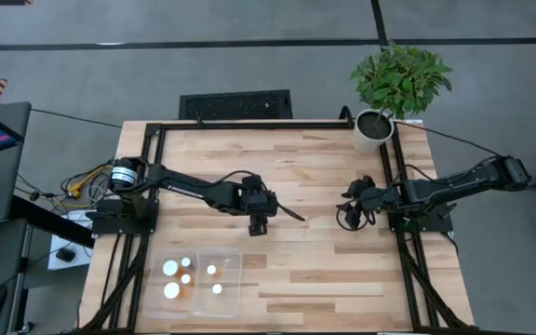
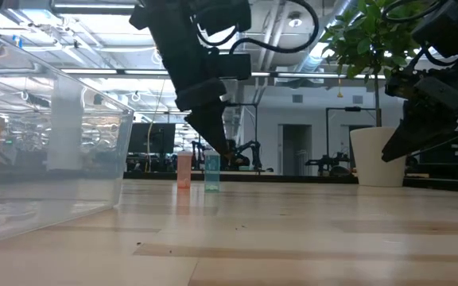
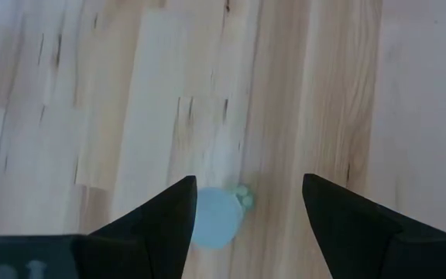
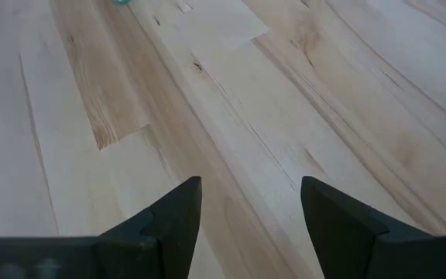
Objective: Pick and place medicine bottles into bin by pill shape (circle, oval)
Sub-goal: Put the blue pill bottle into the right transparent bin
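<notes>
My left gripper [image 1: 259,224] is open over mid-table, pointing down. In the left wrist view [image 3: 246,209] a small bottle with a pale round cap and green body [image 3: 217,216] stands on the table under the gap, close to one finger. The low view shows this teal bottle [image 2: 211,170] and an orange one [image 2: 184,169] standing side by side below the gripper [image 2: 215,141]. The clear bin [image 1: 234,279] lies near the front left with several white-capped bottles [image 1: 171,269] in both compartments. My right gripper [image 1: 346,210] is open and empty [image 4: 250,209] at mid-right.
A potted plant [image 1: 376,128] stands at the table's far right corner. The bin's clear wall [image 2: 62,151] fills the left of the low view. Bare wood lies between the two grippers and in front of them.
</notes>
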